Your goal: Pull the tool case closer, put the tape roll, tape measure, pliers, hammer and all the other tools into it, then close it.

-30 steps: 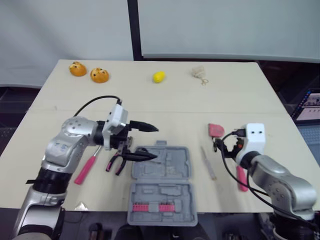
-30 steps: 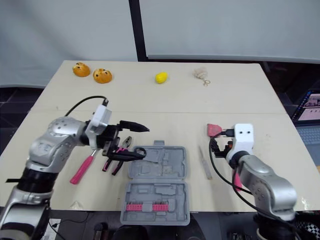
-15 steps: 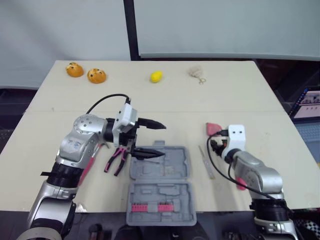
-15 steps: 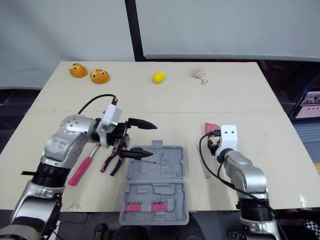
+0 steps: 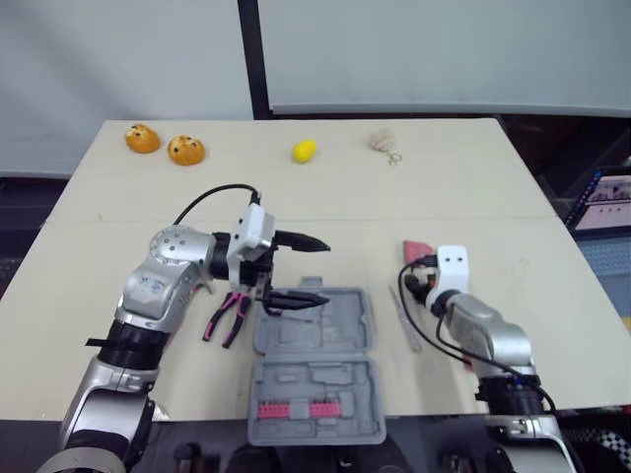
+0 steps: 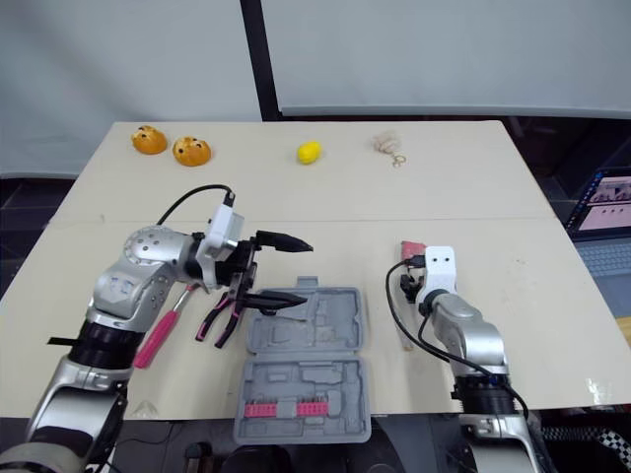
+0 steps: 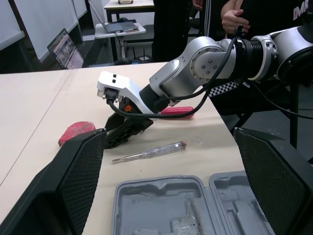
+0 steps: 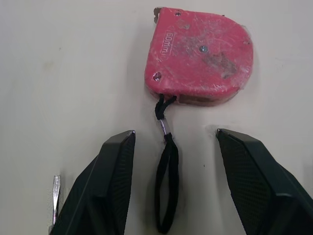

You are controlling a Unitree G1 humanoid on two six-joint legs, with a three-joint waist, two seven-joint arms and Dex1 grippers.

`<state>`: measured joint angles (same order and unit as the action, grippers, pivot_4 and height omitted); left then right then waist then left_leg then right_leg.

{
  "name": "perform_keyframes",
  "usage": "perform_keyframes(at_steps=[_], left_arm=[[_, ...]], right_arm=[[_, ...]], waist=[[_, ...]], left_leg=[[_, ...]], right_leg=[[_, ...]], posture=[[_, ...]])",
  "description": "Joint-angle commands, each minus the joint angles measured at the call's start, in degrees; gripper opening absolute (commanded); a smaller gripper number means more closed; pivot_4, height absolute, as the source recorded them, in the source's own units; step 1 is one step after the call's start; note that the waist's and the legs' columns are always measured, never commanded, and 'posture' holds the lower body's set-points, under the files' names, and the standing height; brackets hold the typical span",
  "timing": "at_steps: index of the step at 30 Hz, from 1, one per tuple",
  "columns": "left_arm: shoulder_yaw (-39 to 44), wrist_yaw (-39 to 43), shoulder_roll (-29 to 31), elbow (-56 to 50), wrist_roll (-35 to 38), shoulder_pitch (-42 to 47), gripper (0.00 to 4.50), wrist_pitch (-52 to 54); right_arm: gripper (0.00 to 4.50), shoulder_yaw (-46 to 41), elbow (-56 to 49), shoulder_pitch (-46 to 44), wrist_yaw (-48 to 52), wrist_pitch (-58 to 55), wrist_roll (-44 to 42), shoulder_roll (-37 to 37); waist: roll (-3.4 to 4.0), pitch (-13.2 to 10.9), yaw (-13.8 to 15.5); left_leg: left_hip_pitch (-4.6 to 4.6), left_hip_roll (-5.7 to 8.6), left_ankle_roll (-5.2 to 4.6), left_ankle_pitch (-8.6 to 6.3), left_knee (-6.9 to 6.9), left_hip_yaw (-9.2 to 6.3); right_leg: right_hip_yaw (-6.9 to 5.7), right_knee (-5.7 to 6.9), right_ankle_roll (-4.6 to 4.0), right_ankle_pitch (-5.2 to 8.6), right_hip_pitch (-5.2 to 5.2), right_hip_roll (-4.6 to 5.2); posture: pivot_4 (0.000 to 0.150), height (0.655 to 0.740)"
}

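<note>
Left eye view: tool case [image 5: 337,327] holds red strip [image 5: 296,410].

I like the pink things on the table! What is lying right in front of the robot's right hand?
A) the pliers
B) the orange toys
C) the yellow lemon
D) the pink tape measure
D: in the right wrist view the pink tape measure lies just beyond the open right hand, with its black strap trailing between the two fingers.

One tool case [image 6: 304,363], pliers [image 6: 217,317], hammer [image 6: 153,340] and tape measure [image 8: 200,56] each (all singles), plus two screwdrivers and two orange toys [image 6: 150,139] [image 6: 191,150].
</note>
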<state>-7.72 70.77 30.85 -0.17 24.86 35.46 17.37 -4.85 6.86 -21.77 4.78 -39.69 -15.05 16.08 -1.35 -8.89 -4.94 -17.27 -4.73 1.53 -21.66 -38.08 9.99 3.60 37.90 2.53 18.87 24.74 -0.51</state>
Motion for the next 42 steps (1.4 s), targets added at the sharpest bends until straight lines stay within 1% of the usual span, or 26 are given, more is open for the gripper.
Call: perform_keyframes(at_steps=[1, 8, 11, 15, 20, 24, 29, 36, 40, 42], left_arm=[[0.8, -0.1, -0.1, -0.2, -0.1, 1.1, 4.50, -1.1], [0.6, -0.1, -0.4, 0.6, -0.9, 1.7, 4.50, -1.9], [0.4, -0.1, -0.6, 0.9, -1.3, 1.8, 4.50, -2.5], [0.4, 0.0, -0.7, 0.9, -1.5, 1.8, 4.50, -2.8], [0.4, 0.0, -0.9, 1.0, -1.8, 1.9, 4.50, -2.9], [0.3, 0.1, -1.0, 0.7, -1.8, 1.6, 4.50, -2.7], [-0.4, 1.9, -0.7, -0.1, -1.2, 1.0, 4.50, -2.1], [-0.9, 4.8, 0.0, 1.1, -1.8, 1.3, 4.50, -2.8], [-0.4, 8.9, 3.6, 2.0, -1.9, 0.0, 4.50, -3.4], [-0.3, 10.1, 5.0, 2.0, -1.5, -0.4, 4.50, -3.4]], right_arm=[[2.82, 0.1, 0.5, -0.7, 1.6, 1.7, 0.8, -0.5], [2.82, 0.0, 2.8, -1.4, 1.9, 2.5, 2.1, -1.4], [2.03, -0.2, 3.5, -1.4, 1.6, 2.9, 2.7, -1.9], [0.01, -0.6, 3.6, -1.1, 1.4, 3.3, 3.2, -2.6], [0.01, -1.8, 2.1, 0.1, 1.6, 3.1, 3.3, -2.4], [0.01, -3.0, -2.7, 3.1, 2.1, 1.3, 2.4, -1.5], [0.01, -4.4, -15.3, 10.5, 4.1, -4.9, -0.9, 0.0], [0.01, -4.6, -28.9, 20.3, 6.3, -11.9, -4.4, 1.7], [0.01, -6.1, -38.1, 28.2, 7.0, -15.8, -7.1, 2.2], [0.01, -6.5, -40.9, 30.4, 7.1, -17.0, -8.1, 2.2]], waist=[[0.00, 0.0, 0.0], [0.00, 0.0, -0.1], [0.00, 0.0, -0.2], [0.00, 0.0, -0.2], [0.01, 0.0, -0.1], [0.02, 0.0, 0.2], [0.03, 0.0, 0.3], [0.06, 0.0, 0.1], [0.07, -0.1, 0.1], [0.08, -0.1, 0.0]], left_leg=[[0.00, 0.00, 0.00, 0.00, 0.00, 0.00], [0.01, -0.01, 0.01, 0.01, 0.00, 0.01], [0.02, -0.01, 0.02, 0.01, 0.00, 0.01], [0.02, -0.02, 0.04, 0.02, 0.02, 0.01], [0.02, -0.02, 0.05, 0.03, 0.02, 0.00], [0.00, -0.02, 0.05, 0.03, 0.05, -0.02], [-0.05, -0.01, 0.05, 0.03, 0.04, -0.05], [-0.05, -0.02, 0.07, 0.04, 0.09, -0.06], [-0.04, -0.02, 0.08, 0.04, 0.14, -0.06], [-0.05, -0.03, 0.10, 0.05, 0.18, -0.07]], right_leg=[[0.00, 0.00, 0.00, 0.00, 0.00, 0.00], [0.01, 0.01, 0.00, 0.00, -0.01, 0.00], [0.01, 0.01, 0.00, 0.00, -0.01, 0.00], [0.01, 0.01, 0.00, 0.00, 0.00, -0.01], [0.00, 0.00, 0.00, 0.00, -0.01, 0.00], [-0.01, -0.01, -0.01, 0.01, 0.00, 0.00], [-0.02, -0.05, 0.00, 0.00, 0.00, 0.04], [-0.02, -0.04, 0.00, 0.00, 0.00, 0.01], [-0.02, -0.05, -0.02, 0.01, 0.02, 0.00], [-0.02, -0.06, -0.03, 0.02, 0.03, -0.01]], posture=[[0.150, 0.7400], [0.150, 0.7400], [0.150, 0.7400], [0.150, 0.7400], [0.150, 0.7400], [0.150, 0.7400], [0.150, 0.7400], [0.150, 0.7400], [0.150, 0.7400], [0.150, 0.7400]])
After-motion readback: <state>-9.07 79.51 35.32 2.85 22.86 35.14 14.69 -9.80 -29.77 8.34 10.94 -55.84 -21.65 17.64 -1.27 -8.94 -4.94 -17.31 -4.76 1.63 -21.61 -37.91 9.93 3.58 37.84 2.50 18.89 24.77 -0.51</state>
